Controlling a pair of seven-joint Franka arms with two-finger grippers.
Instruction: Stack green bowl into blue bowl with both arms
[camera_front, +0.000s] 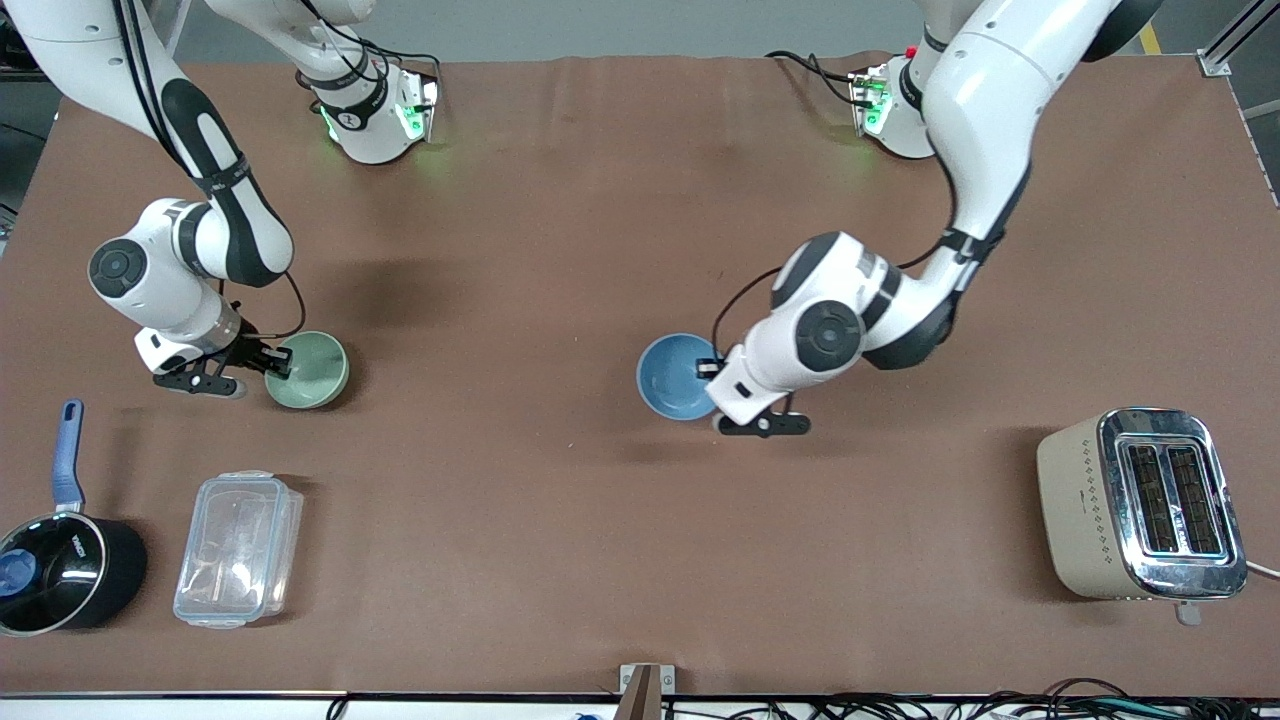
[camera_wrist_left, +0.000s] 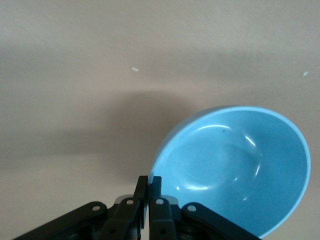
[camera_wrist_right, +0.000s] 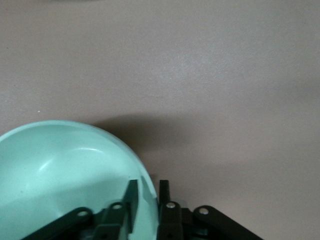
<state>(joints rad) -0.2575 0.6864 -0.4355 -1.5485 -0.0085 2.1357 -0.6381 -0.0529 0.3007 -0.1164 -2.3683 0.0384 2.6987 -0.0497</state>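
nearest my camera: a black saucepan (camera_front: 62, 572) and a clear lidded box (camera_front: 238, 548) at the right arm's end of the tabletop (camera_front: 560, 520), and a toaster (camera_front: 1145, 505) at the left arm's end.

green bowl (camera_front: 308, 370): farther from the camera than the box, upright. the right tool (camera_front: 277, 361) is closing on its rim, one finger inside the bowl and one outside, as the right wrist view shows (camera_wrist_right: 145, 197).

blue bowl (camera_front: 678, 376): near mid-tabletop, well apart from the green bowl. the left tool (camera_front: 712, 372) is pressed together at its rim; in the left wrist view (camera_wrist_left: 149, 200) the fingers look nearly touching, so i judge the rim is nipped thinly or barely held.

risks, as i judge them: a rim pinch lets a bowl swing or slip on lifting; a thin hold on the blue bowl may drop it; two arms converging may clash at the wrists.

room: bare tabletop lies between the bowls; the box and saucepan sit close to the green bowl's camera side.
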